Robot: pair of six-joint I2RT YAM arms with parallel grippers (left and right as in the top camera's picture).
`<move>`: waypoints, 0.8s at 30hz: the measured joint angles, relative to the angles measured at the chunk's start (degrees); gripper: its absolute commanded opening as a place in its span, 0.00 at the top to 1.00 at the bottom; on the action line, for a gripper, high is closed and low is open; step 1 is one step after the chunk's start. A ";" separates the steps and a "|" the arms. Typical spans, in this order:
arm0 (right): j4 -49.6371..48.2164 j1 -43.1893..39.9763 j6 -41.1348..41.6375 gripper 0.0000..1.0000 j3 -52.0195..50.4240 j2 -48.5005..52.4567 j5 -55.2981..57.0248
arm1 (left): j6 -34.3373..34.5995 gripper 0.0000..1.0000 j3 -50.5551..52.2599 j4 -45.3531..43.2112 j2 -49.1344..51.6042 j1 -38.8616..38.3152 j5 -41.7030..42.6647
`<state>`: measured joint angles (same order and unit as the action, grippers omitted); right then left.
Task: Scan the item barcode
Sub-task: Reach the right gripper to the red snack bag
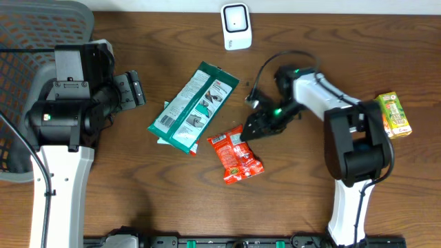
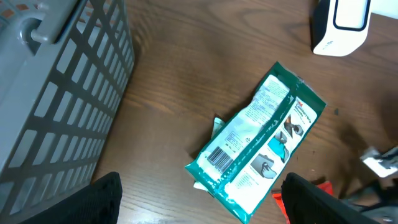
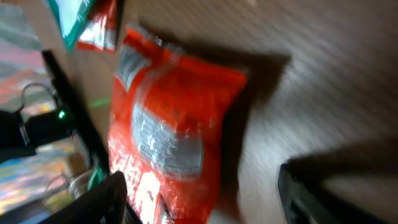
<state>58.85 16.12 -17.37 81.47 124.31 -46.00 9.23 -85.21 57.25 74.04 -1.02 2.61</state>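
Nearest the bottom edge of the overhead view, the table (image 1: 145, 207) is bare wood between the two arm bases. Just above that, a little right of centre, the red snack packet (image 1: 236, 156) lies flat on the wood. The right gripper (image 1: 249, 128) hangs at the packet's upper end. In the right wrist view its jaws are spread wide to either side of the packet and pinch nothing.

Further up, left of centre, a green packet (image 1: 195, 105) lies diagonally over a second green one. Its barcode (image 2: 219, 157) faces up near its lower end. The left gripper (image 1: 140, 89) sits well to the left of it beside the grey basket (image 1: 21, 41), jaws also spread and empty. A juice box (image 1: 394, 114) lies at the right edge.

Farthest away, at the top centre, stands the white scanner (image 1: 236, 26), just beyond the green packet's upper end.

The red packet looks like the item in hand, though that is a judgement. Nothing is lifted, so grasping, carrying it to the scanner and presenting the barcode all appear to remain.
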 measured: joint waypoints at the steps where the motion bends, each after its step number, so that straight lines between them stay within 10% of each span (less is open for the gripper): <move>1: -1.57 0.46 0.70 0.27 -0.83 -0.17 -1.03 | 0.00 0.17 0.00 -0.02 0.00 0.00 0.00; 14: -16.09 10.99 19.37 0.50 -6.32 -4.20 4.28 | 0.00 0.17 0.00 0.00 0.00 0.00 0.00; 24: -9.86 7.82 18.12 0.36 -5.90 -4.04 2.10 | 0.00 0.17 0.00 -0.02 0.00 0.00 0.00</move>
<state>48.99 23.94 0.75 75.57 120.27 -43.90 9.23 -85.21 57.23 74.04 -1.02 2.61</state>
